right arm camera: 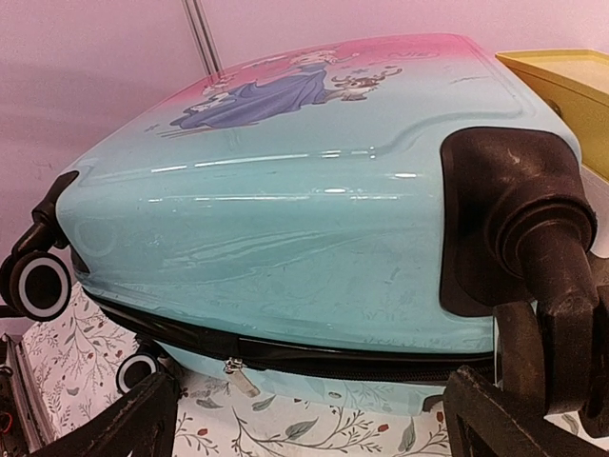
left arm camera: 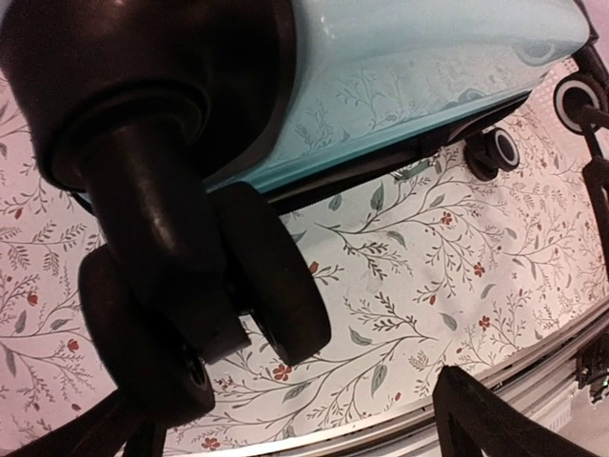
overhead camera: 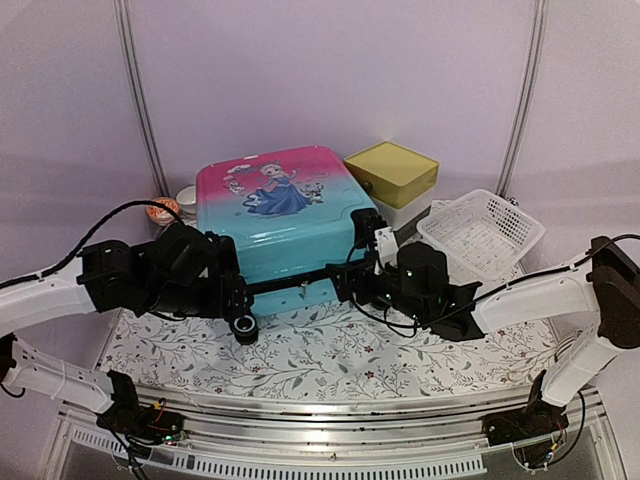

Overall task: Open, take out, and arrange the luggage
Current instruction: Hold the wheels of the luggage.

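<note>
The luggage (overhead camera: 280, 205) lies flat on the floral cloth with its cartoon-girl side up and its wheels toward me. Its black zipper band looks closed along the near edge. My left gripper (overhead camera: 232, 292) stands open at the near-left corner. In the left wrist view the black caster wheel (left arm camera: 271, 271) fills the space just ahead of that gripper (left arm camera: 304, 428), and nothing is held. My right gripper (overhead camera: 362, 272) stands open at the near-right corner. The right wrist view shows the turquoise shell (right arm camera: 304, 228) and a small silver zipper pull (right arm camera: 238, 376) just ahead of that gripper (right arm camera: 314, 433).
A yellow-topped box (overhead camera: 392, 170) stands right behind the luggage's right rear corner. A white mesh basket (overhead camera: 482, 232) lies to the right. Small cups (overhead camera: 168, 208) sit at the back left. The floral cloth (overhead camera: 330, 355) runs to the metal front rail (overhead camera: 330, 420).
</note>
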